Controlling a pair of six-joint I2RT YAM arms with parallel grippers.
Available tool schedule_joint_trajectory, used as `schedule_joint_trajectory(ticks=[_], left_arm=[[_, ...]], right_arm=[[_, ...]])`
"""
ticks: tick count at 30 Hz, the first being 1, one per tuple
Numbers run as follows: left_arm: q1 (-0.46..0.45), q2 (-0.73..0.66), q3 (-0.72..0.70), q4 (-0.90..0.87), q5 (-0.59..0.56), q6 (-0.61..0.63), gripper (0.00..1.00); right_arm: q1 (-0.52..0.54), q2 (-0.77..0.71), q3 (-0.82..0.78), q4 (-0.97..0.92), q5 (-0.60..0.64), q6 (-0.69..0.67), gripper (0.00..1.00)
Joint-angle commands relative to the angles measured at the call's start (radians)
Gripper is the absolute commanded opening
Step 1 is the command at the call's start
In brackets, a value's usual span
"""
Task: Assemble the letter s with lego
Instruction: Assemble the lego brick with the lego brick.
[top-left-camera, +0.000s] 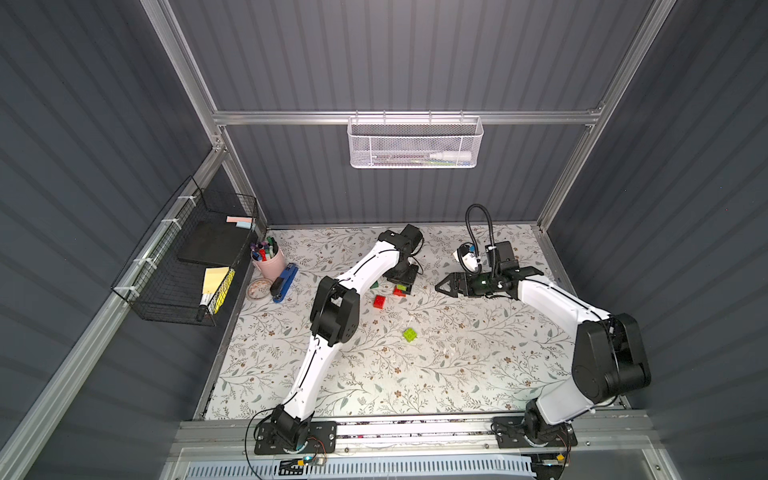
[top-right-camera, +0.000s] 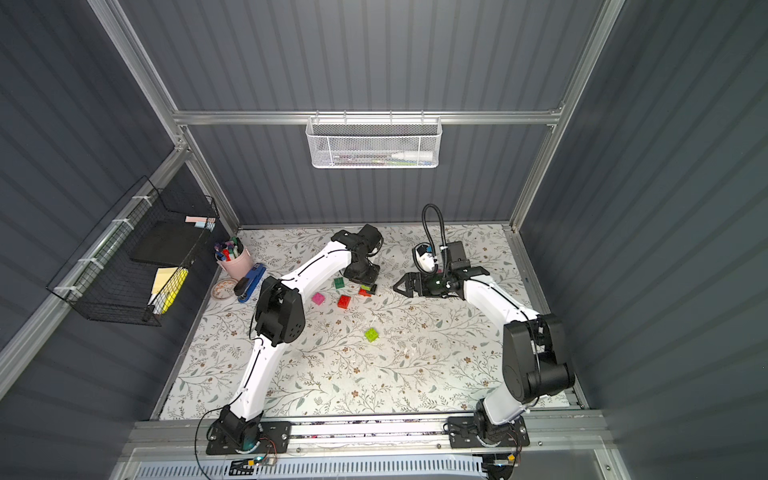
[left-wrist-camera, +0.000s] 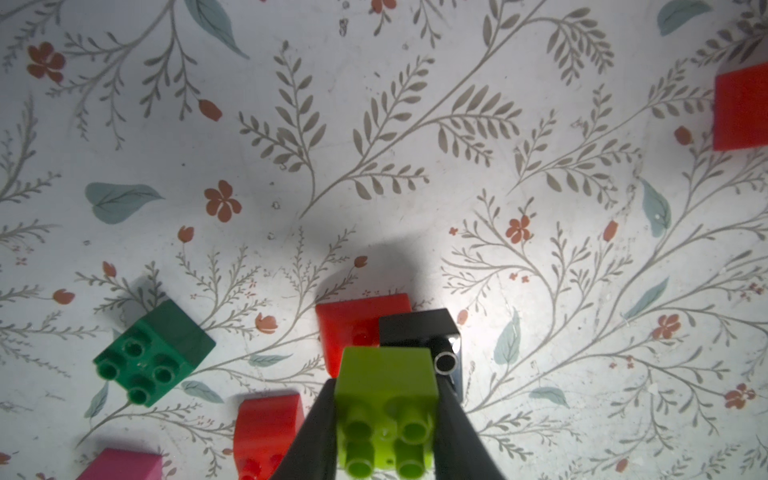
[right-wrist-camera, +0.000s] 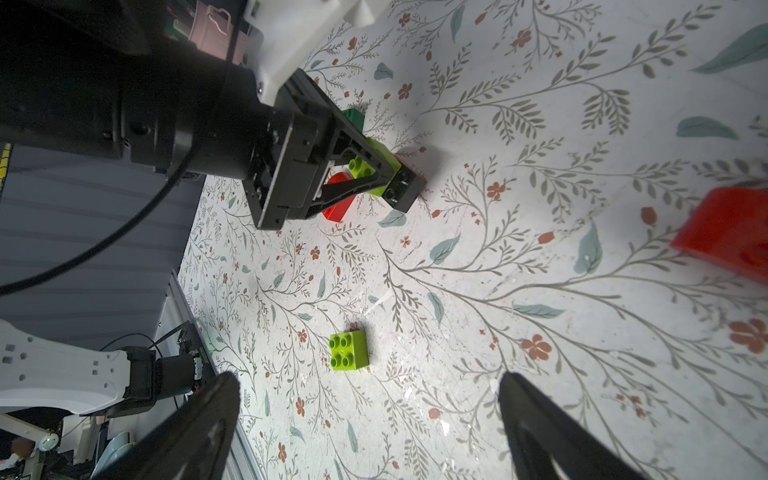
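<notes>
The left arm rises from its base at the near rail, bends at the elbow and stretches toward the far middle of the floral-patterned tabletop (top-left-camera: 457, 365). Its wrist is turned down, so the left gripper (left-wrist-camera: 387, 384) points at the surface. Its dark fingers (left-wrist-camera: 320, 428) are clamped on either side of a lime green studded plastic brick (left-wrist-camera: 386, 415). That brick sits right over a glossy black brick (left-wrist-camera: 417, 330) and a red studded brick (left-wrist-camera: 357, 328); whether it touches them cannot be told. The right arm comes in from the right side with its forearm low and nearly level. The right gripper (top-left-camera: 445, 286) points toward the left one, jaws spread wide with nothing between them. A second lime green brick (top-left-camera: 410, 334) lies alone, studs up, nearer the middle of the table and well apart from the rest. A loose red brick (top-left-camera: 379, 301) lies near the cluster. In both top views the gripper body hides most of the held brick. A dark green square brick (top-right-camera: 339, 283) and a pink square brick (top-right-camera: 318, 298) show in a top view beside the left arm's elbow. In the left wrist view the pink one is cut off by the frame edge, and another red brick (left-wrist-camera: 266, 428) is half covered by a finger.
</notes>
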Motion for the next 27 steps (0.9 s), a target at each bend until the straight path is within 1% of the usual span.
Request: schedule_joint_trajectory(ticks=[1, 10, 16, 20, 23, 27], left_arm=[[-0.004, 0.04, 0.008, -0.053, -0.038, -0.008, 0.2], [-0.004, 0.081, 0.03, -0.092, -0.039, -0.063, 0.21], [-0.004, 0.097, 0.003, -0.107, -0.034, -0.109, 0.2], [-0.006, 0.113, 0.004, -0.126, -0.064, -0.124, 0.19], [-0.006, 0.122, -0.002, -0.135, -0.055, -0.133, 0.19], [-0.01, 0.143, 0.027, -0.162, -0.078, -0.141, 0.19]], right_arm=[[-0.004, 0.002, -0.011, -0.015, -0.004, 0.001, 0.99], [-0.004, 0.01, -0.011, -0.014, -0.002, 0.01, 0.99], [-0.003, 0.022, -0.014, -0.001, -0.005, 0.032, 0.99], [-0.002, 0.024, -0.016, 0.009, -0.009, 0.038, 0.99], [-0.002, 0.028, -0.019, 0.012, -0.011, 0.04, 0.99], [-0.004, 0.035, -0.02, 0.017, -0.012, 0.041, 0.99]])
